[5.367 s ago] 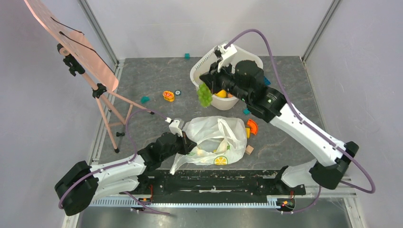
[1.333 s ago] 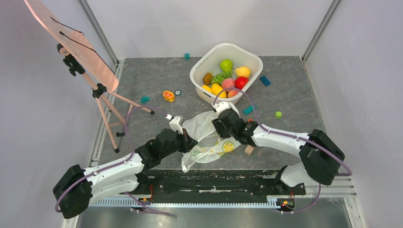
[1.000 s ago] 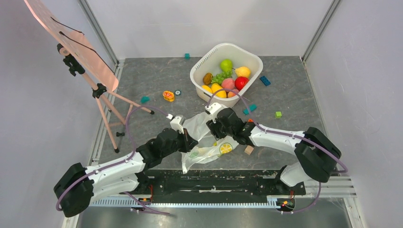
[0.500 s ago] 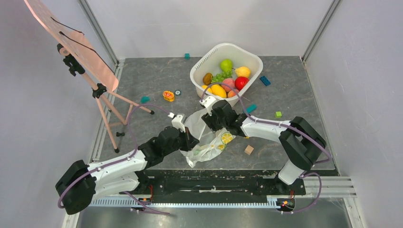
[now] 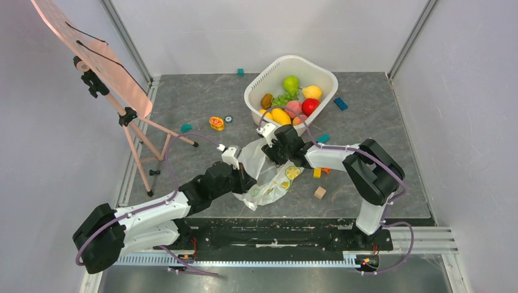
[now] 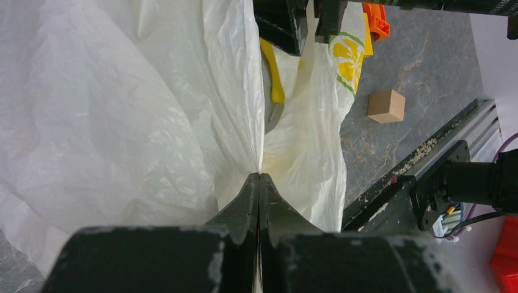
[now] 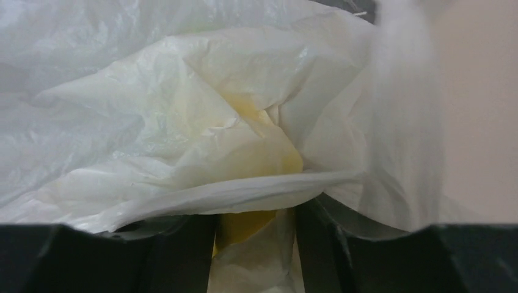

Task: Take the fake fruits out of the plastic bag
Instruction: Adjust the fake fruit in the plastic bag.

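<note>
Plastic bag [image 5: 269,178] crumpled on tabletop [image 5: 372,116], centre-front; left hand [image 6: 259,186] clenched on a fold of it; right hand [image 7: 255,223] inside the mouth, fingers apart around film-covered yellow banana [image 6: 276,82]; grip can't tell.

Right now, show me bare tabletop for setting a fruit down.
Free: the far left stretch between the easel, the far teal block and the white tub; also the far right corner beyond the blue block. Crowded: around the plastic bag, yellow block and wooden cube.
</note>
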You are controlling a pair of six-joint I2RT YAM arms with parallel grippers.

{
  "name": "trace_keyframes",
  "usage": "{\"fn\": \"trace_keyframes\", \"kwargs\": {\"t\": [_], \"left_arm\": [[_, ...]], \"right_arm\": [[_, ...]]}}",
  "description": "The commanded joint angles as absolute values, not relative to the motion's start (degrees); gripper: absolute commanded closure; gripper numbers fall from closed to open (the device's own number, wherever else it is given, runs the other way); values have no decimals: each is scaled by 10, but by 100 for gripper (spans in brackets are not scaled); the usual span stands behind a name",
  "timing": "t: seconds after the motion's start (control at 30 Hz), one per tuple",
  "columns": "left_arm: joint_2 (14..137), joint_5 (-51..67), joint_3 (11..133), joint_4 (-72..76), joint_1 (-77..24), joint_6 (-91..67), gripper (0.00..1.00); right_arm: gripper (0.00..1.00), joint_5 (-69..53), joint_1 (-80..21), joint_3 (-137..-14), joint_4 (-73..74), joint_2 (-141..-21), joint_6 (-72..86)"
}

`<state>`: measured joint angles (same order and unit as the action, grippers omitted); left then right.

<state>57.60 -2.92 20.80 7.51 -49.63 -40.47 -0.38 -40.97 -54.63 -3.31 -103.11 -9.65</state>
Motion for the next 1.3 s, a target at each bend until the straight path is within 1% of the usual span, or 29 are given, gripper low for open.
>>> {"fn": "trace_keyframes", "kwargs": {"t": [0.0,0.03,0.1,0.27,0.43,0.5,0.67,0.77,0.8,0.83,0.9,0.97,1.03,1.17,1.27], "left_arm": [[568,-37,216,86,-498,-411,98],[567,-38,214,86,-498,-412,98],[564,-43,211,84,-497,-413,98],[553,-69,203,65,-494,-417,98],[542,-79,192,60,-479,-418,98],[544,-78,190,60,-475,-414,98],[555,-73,180,73,-474,-416,98],[565,-68,174,86,-474,-418,98],[567,-65,173,91,-474,-419,98],[571,-62,171,94,-474,-417,98],[574,-57,169,96,-474,-411,98],[579,-51,166,98,-474,-404,98],[581,-46,162,101,-474,-401,98],[583,-34,154,112,-474,-395,98],[584,-32,153,115,-474,-392,98]], "right_arm": [[58,-37,-407,-556,-34,-1050,-107],[63,-42,-407,-551,-34,-1044,-105],[70,-54,-407,-531,-41,-1018,-98],[77,-100,-409,-452,-48,-901,-98],[78,-179,-423,-405,25,-814,-118],[79,-192,-446,-389,54,-792,-135],[78,-176,-514,-359,79,-769,-150],[77,-137,-535,-352,80,-772,-141],[76,-124,-541,-348,76,-771,-138],[73,-112,-544,-346,72,-769,-135],[63,-89,-550,-343,68,-763,-128],[46,-81,-553,-343,66,-751,-125],[38,-78,-556,-347,65,-734,-124],[30,-77,-560,-371,83,-700,-126],[30,-105,-563,-392,92,-679,-142]]}}
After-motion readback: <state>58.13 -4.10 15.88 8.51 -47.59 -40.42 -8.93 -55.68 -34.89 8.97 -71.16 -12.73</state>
